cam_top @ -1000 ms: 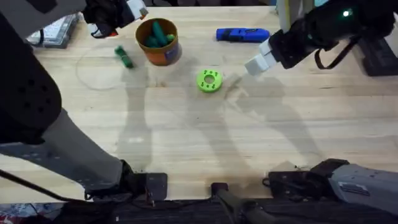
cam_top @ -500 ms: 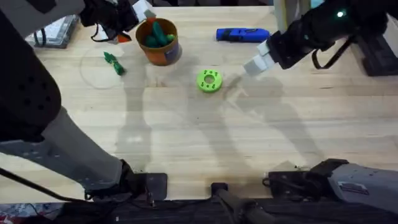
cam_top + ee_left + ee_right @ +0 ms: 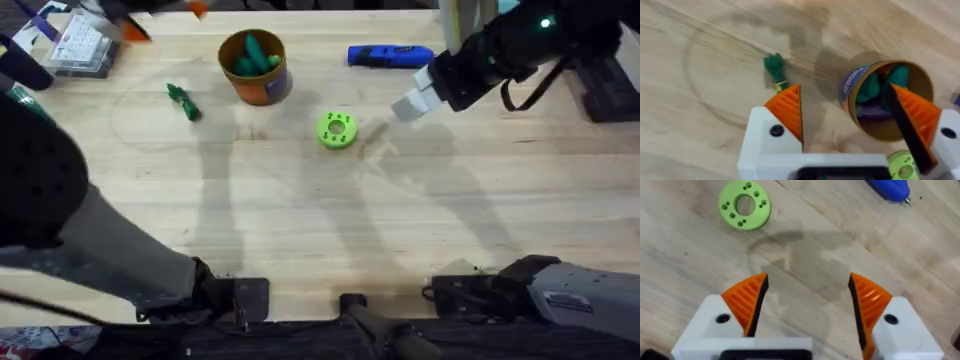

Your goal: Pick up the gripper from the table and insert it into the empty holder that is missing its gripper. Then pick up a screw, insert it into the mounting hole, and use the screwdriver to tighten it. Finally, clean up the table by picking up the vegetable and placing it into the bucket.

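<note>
Both grippers wide open w/ nothing held: left gripper (image 3: 845,117) above the table (image 3: 300,230) between loose vegetable (image 3: 182,100) and bucket (image 3: 254,68), likely for pickup; right gripper (image 3: 807,305) idles near screwdriver (image 3: 390,55).

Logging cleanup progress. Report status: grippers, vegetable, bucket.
Left gripper open, empty, above the table. Right gripper open, empty, beside the green disc. One vegetable lies loose left of the bucket. Nothing blocking it.
</note>
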Robot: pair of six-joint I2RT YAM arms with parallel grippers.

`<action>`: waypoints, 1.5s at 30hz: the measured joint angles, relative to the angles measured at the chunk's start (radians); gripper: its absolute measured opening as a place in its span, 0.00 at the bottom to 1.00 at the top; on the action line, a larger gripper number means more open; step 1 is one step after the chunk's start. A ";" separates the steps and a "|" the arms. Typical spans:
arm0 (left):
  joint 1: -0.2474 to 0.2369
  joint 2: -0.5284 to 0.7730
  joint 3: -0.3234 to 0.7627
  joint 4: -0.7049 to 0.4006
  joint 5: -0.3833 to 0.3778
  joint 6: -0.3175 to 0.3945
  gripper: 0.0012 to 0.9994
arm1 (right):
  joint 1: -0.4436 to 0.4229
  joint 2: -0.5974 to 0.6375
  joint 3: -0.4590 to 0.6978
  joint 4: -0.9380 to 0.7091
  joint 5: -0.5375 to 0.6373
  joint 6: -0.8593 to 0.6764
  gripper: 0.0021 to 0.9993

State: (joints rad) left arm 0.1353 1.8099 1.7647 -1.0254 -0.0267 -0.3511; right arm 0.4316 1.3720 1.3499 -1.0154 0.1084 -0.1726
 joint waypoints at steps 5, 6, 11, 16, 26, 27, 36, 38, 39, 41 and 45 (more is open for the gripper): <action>0.025 -0.059 0.100 -0.175 -0.067 -0.010 0.95 | 0.000 0.000 0.000 0.000 0.000 0.000 0.96; 0.038 -0.062 0.103 -0.209 -0.074 -0.022 0.95 | 0.000 0.000 0.000 0.000 0.000 0.000 0.96; 0.127 -0.047 0.065 -0.244 -0.076 -0.059 0.95 | 0.000 0.000 0.000 -0.001 0.000 0.000 0.96; 0.177 -0.037 -0.052 -0.182 -0.071 -0.069 0.95 | 0.000 0.000 0.000 -0.001 0.000 0.000 0.96; 0.166 -0.012 -0.326 0.117 0.038 -0.096 0.95 | 0.000 0.000 0.000 -0.001 0.000 0.000 0.96; 0.166 -0.003 -0.338 0.134 0.043 -0.103 0.95 | 0.000 0.000 0.000 -0.001 -0.001 0.000 0.96; 0.166 0.124 -0.352 0.230 0.059 -0.128 0.95 | 0.000 0.000 0.000 -0.001 0.000 0.000 0.96; 0.166 0.152 -0.352 0.238 0.054 -0.128 0.95 | 0.000 0.000 0.000 -0.001 0.000 0.000 0.96; 0.166 0.164 -0.352 0.240 0.049 -0.128 0.95 | 0.000 0.000 0.000 -0.001 0.000 0.000 0.96; 0.166 0.175 -0.352 0.240 0.028 -0.129 0.95 | 0.000 0.000 0.000 -0.001 0.000 0.000 0.96; 0.166 0.174 -0.352 0.242 0.022 -0.130 0.93 | 0.000 0.000 0.000 -0.001 0.000 0.000 0.96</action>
State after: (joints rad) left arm 0.3009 1.9842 1.4129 -0.7831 -0.0046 -0.4813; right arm 0.4316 1.3720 1.3499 -1.0164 0.1081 -0.1726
